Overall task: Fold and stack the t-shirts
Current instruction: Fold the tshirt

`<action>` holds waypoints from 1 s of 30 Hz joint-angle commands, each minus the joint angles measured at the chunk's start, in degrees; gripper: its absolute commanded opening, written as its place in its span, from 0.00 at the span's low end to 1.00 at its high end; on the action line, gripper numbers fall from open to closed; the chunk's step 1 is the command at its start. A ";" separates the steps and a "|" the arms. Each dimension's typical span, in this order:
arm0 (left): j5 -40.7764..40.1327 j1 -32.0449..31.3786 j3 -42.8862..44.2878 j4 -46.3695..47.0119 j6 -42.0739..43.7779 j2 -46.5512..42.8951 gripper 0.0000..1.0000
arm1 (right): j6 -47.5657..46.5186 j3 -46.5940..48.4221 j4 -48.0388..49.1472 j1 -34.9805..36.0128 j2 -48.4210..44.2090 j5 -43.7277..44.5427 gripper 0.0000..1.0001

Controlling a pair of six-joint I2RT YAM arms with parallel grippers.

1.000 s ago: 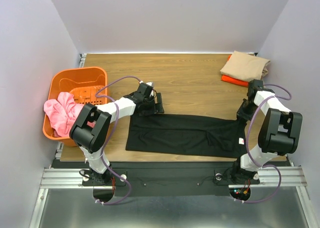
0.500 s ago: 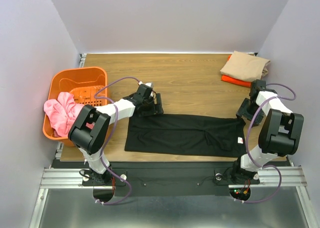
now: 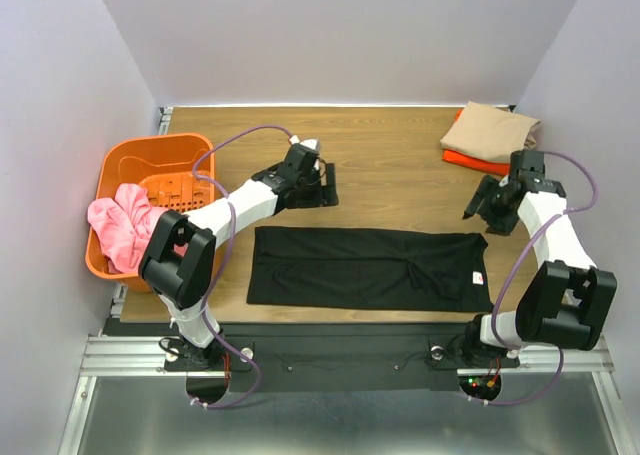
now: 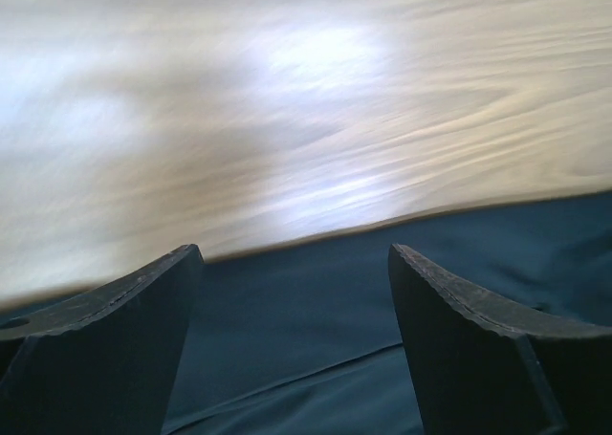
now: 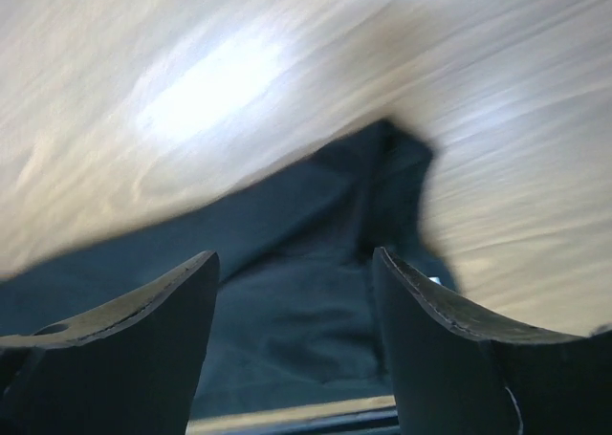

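Note:
The black t-shirt (image 3: 370, 267) lies flat as a long folded strip near the table's front edge, its small white tag (image 3: 478, 278) at the right end. My left gripper (image 3: 322, 187) hovers open beyond the strip's far left corner, and the cloth (image 4: 306, 339) lies below between its fingers (image 4: 124, 339). My right gripper (image 3: 482, 205) is open just beyond the far right corner, with the shirt's end (image 5: 296, 311) lying loose beneath it. The tan t-shirt (image 3: 490, 130) lies folded on the orange t-shirt (image 3: 470, 159) at the back right.
An orange plastic basket (image 3: 150, 152) stands at the left edge with a pink cloth (image 3: 120, 225) hanging over its left rim. Bare wooden tabletop (image 3: 390, 165) stretches between the grippers and the back wall.
My right gripper has opened and let go of the black shirt's right end. Both grippers have pulled away toward the back, and the shirt has settled flat.

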 commanded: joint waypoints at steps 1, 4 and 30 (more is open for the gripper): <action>1.60 -3.35 4.01 -0.80 3.35 1.62 0.91 | -0.18 -5.07 1.87 0.80 3.02 -10.41 0.71; 3.45 -5.98 3.49 -0.10 4.40 2.59 0.91 | 2.80 -9.03 3.80 0.80 5.49 -15.60 0.70; 0.57 -9.51 -7.50 -0.70 3.18 6.29 0.91 | 0.88 8.32 9.26 4.91 30.70 -1.11 0.70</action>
